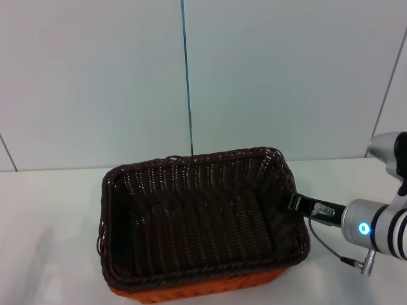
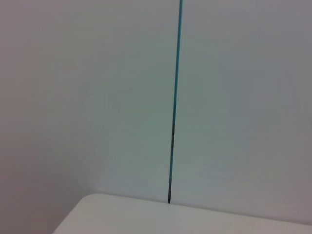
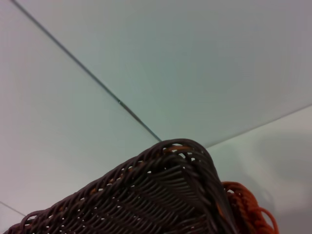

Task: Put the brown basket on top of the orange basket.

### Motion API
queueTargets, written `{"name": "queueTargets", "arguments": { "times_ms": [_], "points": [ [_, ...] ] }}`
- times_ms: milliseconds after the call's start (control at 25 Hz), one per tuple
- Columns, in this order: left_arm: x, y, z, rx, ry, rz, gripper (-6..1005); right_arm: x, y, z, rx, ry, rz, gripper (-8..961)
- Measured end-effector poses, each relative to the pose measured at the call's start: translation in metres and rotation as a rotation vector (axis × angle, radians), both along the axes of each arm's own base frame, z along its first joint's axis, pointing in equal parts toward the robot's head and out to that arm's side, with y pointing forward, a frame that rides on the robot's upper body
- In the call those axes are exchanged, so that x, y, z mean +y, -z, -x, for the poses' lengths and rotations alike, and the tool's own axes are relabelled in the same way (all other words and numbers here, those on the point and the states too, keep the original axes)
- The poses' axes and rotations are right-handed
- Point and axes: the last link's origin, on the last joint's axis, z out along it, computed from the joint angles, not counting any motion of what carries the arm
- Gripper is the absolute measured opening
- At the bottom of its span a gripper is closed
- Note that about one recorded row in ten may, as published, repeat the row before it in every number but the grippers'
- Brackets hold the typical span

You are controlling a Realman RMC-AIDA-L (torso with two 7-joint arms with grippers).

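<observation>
the dark chocolate-brown rectangular woven wicker basket (image 1: 203,216) is sitting nested on top of the bright orange rectangular woven wicker basket (image 1: 197,292), so that only a thin orange strip is showing beneath the brown basket's near edge in the head view. in the right wrist view a curl of orange rim (image 3: 248,209) is peeking out just beside the brown basket's corner (image 3: 185,151). both are resting on the white table (image 1: 51,210), in front of the pale wall panels (image 1: 95,76).

the right gripper (image 1: 294,203) is reaching in against the brown basket's right-hand rim, about midway along that side, with its dark fingers at the braided edge. whether they are pinching the rim or parted just off it, i cannot tell; the weave is hiding the tips.

the left gripper is not appearing anywhere; its wrist camera is showing only wall and a table corner (image 2: 122,214).

judging from this, the stacking itself is looking close to done. the risk is lying in the release: if the fingers are snagged in the open weave, pulling away from the brown basket could be dragging it askew or tipping it off the orange one. a sideways withdrawal could also be shoving both baskets across the table.
</observation>
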Motion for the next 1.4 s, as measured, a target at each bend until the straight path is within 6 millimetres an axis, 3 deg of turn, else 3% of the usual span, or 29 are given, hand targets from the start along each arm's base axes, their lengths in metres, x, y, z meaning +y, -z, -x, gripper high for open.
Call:
{"name": "queueTargets", "arguments": {
  "times_ms": [320,640,880,1080,1280,1400],
  "points": [
    [0.002,0.001,0.0,-0.004,-0.007,0.011,795,0.0,0.007,-0.001,-0.069,-0.028,0.028,144],
    [0.006,0.0,-0.002,-0.001,-0.004,0.018,798,-0.005,0.002,0.006,-0.088,-0.079,0.054,248],
    [0.007,-0.001,-0.004,-0.002,0.002,0.012,800,-0.009,-0.017,0.015,-0.091,-0.139,0.0,441],
    [0.008,-0.004,-0.005,-0.01,0.008,-0.007,801,-0.016,-0.03,0.009,-0.129,-0.16,-0.039,681],
    [0.012,-0.008,-0.009,-0.022,0.027,-0.04,803,-0.019,-0.043,0.018,-0.221,-0.263,-0.092,759],
    [0.014,-0.007,-0.009,-0.059,0.039,-0.066,804,-0.021,-0.053,0.024,-0.334,-0.362,-0.168,746]
  ]
}}
